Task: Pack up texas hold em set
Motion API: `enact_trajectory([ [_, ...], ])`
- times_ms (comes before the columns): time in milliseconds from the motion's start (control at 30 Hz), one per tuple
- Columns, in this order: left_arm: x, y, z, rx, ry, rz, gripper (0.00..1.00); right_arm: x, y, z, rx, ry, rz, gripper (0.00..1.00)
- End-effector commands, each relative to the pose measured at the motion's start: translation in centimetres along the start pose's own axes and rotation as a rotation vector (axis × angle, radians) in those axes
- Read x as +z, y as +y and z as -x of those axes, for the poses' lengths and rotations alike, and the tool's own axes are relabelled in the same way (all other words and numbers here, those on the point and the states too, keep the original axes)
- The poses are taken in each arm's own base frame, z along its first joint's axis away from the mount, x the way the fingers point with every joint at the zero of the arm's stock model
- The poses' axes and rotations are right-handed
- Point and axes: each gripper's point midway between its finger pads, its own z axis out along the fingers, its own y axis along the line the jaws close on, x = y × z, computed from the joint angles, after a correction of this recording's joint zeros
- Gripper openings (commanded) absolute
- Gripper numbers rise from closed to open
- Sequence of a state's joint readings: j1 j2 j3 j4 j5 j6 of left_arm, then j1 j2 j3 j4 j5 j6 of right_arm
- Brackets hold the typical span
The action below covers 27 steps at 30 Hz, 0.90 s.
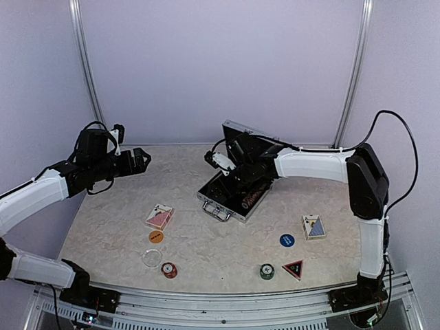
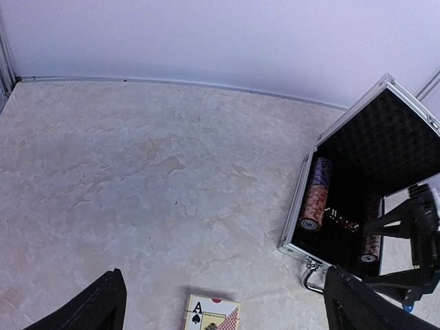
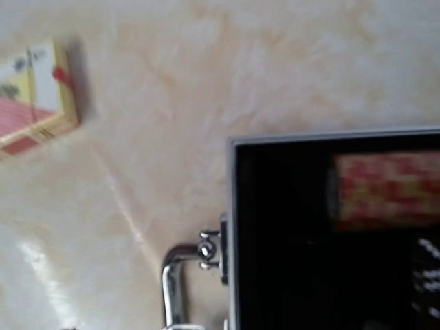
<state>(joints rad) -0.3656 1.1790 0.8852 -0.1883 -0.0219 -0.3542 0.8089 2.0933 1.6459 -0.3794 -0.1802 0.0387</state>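
Shows the silver case (image 1: 230, 210) lying open in the middle of the table (image 1: 220, 251), chip stacks (image 2: 315, 203) racked inside, with the right gripper (image 1: 230, 175) poised over it, jaws parted. Finds the left gripper (image 1: 143, 161) spread wide, holding nothing, above the far-left corner. Catches the red deck (image 1: 159, 216), blue deck (image 1: 313, 227), round discs (image 1: 156, 236) and triangle marker (image 1: 293, 269) scattered nearer the front edge.

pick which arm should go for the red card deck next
Left, likely. The red card deck lies on the left side, near the open left gripper. The right gripper is over the case.
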Motion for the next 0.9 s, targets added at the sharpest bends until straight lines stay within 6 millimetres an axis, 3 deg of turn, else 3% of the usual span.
enact_trajectory([
  [0, 0.4, -0.1, -0.5, -0.001, 0.018, -0.012, 0.99, -4.6, -0.1, 2.5, 0.08, -0.117, -0.028, 0.89],
  [233, 1.6, -1.1, -1.4, -0.029, 0.077, -0.016, 0.99, -8.6, 0.5, -0.2, 0.276, -0.153, -0.031, 0.88],
  [500, 3.1, -5.2, -1.7, -0.034, 0.092, -0.076, 0.99, -12.0, 0.7, -4.6, 0.458, -0.161, -0.054, 0.86],
  [667, 5.7, -8.2, -2.4, -0.026, 0.119, -0.121, 0.99, -14.0, -0.1, -6.2, 0.537, -0.197, -0.109, 0.86],
  [867, 10.4, -11.8, -2.7, -0.046, 0.163, -0.219, 0.99, -14.0, -2.0, -8.5, 0.651, -0.201, -0.156, 0.85],
])
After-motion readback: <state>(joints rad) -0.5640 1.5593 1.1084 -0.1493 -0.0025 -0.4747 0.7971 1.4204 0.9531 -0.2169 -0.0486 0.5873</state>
